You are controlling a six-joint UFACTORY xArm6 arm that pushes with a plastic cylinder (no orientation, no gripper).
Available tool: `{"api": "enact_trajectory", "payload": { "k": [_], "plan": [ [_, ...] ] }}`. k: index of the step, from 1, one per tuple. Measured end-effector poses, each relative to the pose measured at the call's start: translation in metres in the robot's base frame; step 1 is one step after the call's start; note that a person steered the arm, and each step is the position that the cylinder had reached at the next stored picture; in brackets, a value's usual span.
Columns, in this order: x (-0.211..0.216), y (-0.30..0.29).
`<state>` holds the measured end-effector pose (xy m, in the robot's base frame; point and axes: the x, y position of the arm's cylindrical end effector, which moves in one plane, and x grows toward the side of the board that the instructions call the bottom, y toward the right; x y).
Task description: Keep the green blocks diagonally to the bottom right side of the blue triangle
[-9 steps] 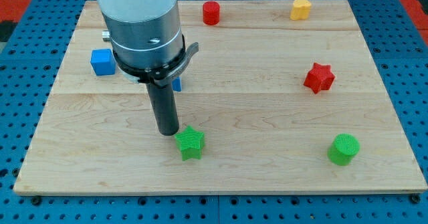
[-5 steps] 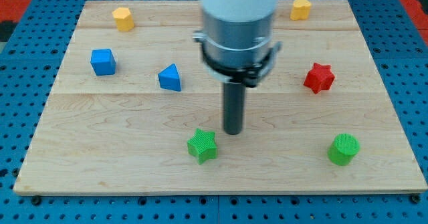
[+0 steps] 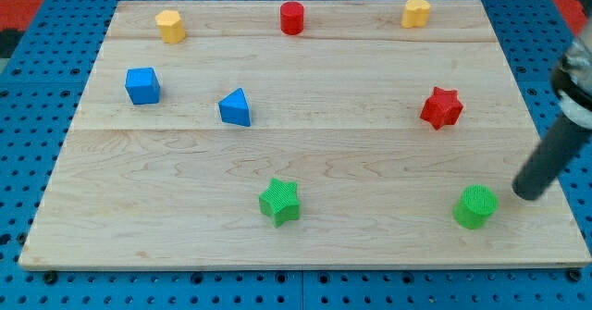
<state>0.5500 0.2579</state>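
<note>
The blue triangle (image 3: 235,107) sits left of the board's middle. The green star (image 3: 279,202) lies below it and a little to its right, near the view's bottom. The green cylinder (image 3: 475,206) stands at the bottom right. My tip (image 3: 527,195) is at the view's right, just right of the green cylinder with a small gap between them, and far from the green star.
A blue cube (image 3: 141,85) sits at the left. A yellow block (image 3: 169,25), a red cylinder (image 3: 292,18) and another yellow block (image 3: 416,12) line the top edge. A red star (image 3: 441,107) is at the right. The wooden board (image 3: 324,157) rests on a blue pegboard.
My tip swept from beside the green star across to the right side, ending next to the green cylinder. The green star shifted slightly right early on. Other blocks stayed put.
</note>
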Motion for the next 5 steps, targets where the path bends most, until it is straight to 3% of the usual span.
{"api": "enact_trajectory", "payload": {
  "k": [1,2,4,5],
  "plan": [
    [0.021,-0.017],
    [0.023,-0.080],
    [-0.043,-0.208],
    [-0.049,-0.241]
  ]
}}
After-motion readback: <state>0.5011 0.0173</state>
